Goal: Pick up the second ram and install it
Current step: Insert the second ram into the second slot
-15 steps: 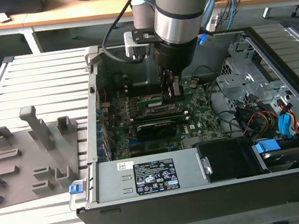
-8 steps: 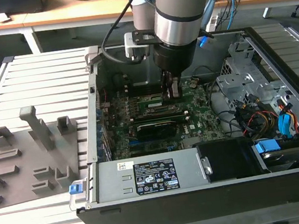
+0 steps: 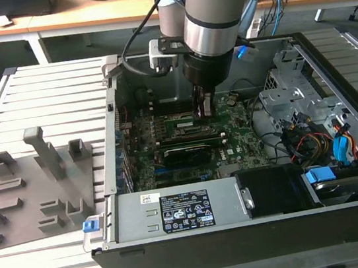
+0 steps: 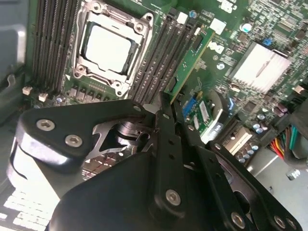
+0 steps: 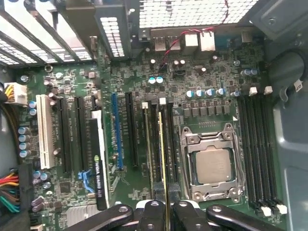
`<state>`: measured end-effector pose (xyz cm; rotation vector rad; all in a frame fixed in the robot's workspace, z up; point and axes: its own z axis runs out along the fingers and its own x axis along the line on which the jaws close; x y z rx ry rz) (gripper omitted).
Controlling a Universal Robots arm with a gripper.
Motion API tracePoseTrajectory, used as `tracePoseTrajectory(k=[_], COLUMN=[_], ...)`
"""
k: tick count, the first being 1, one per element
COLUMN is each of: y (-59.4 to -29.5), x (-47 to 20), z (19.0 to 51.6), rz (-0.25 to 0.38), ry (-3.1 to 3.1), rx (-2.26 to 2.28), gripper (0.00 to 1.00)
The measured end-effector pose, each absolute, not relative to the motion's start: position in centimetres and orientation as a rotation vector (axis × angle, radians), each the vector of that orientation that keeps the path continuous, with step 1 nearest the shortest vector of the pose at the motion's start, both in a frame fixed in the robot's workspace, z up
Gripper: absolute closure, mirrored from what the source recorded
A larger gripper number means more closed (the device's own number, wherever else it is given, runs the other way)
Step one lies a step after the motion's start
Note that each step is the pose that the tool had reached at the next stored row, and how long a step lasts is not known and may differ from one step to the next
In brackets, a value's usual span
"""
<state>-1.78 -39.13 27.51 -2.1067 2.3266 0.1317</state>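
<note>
Open computer case [image 3: 330,73] lying flat on a slatted metal bench [image 3: 46,92], as seen in the exterior view. Nearest the camera, black front wall and labelled silver power-supply cover [image 3: 176,211]; at the exterior view's right, blue-tabbed drive bays [image 3: 335,175] and coloured cable bundles [image 3: 307,142]. At the exterior view's left, outside the case, grey plastic holder tray [image 3: 34,194] resting on the bench. Further in, green motherboard [image 3: 234,146] with a dark expansion card [image 3: 185,154] standing across it. Above the board, robot arm reaching straight down into the case, gripper [image 3: 203,107] low over the memory slots.

In the second wrist view, black gripper [image 4: 169,103] fingers [image 4: 166,139] pressed together on the near end of the second ram [image 4: 190,60], pinching the thin green stick edge-on; stick standing in the bank of dark memory slots [image 4: 161,53] just beside the CPU socket [image 4: 108,48], silver heatsink [image 4: 260,65] well apart on the other side.

In the first wrist view, gripper [image 5: 166,214] closed around the second ram [image 5: 162,159], stick running along a slot between the CPU socket [image 5: 211,166] and the blue expansion slot [image 5: 115,130]. Whether fully seated in the slot: cannot tell. Beyond, second bank of memory slots [image 5: 260,144] on the socket's far side and rear ports [image 5: 192,41] at the case wall.
</note>
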Motion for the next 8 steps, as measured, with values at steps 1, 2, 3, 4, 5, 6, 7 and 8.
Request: tracePoseTrajectory(k=[1, 2, 3, 4, 5, 6, 7, 8], y=[-39.0, -38.9, -38.9, -38.9, -38.9, -38.9, -38.9, -38.9], x=[-1.8, -1.8, -1.9, -2.0, -2.1, -2.2, -2.5, -2.7], z=[27.3, 27.1, 26.8, 26.5, 26.3, 26.1, 25.9, 25.8], rz=[0.132, 0.132, 0.132, 0.132, 0.132, 0.132, 0.132, 0.132], ry=[2.327, 2.327, 2.327, 2.327, 2.326, 2.326, 2.326, 2.326], rx=[-2.107, -2.107, -2.107, -2.107, -2.108, -2.108, -2.108, -2.108], gripper=[0.86, 0.86, 0.86, 0.86, 0.86, 0.86, 0.86, 0.86])
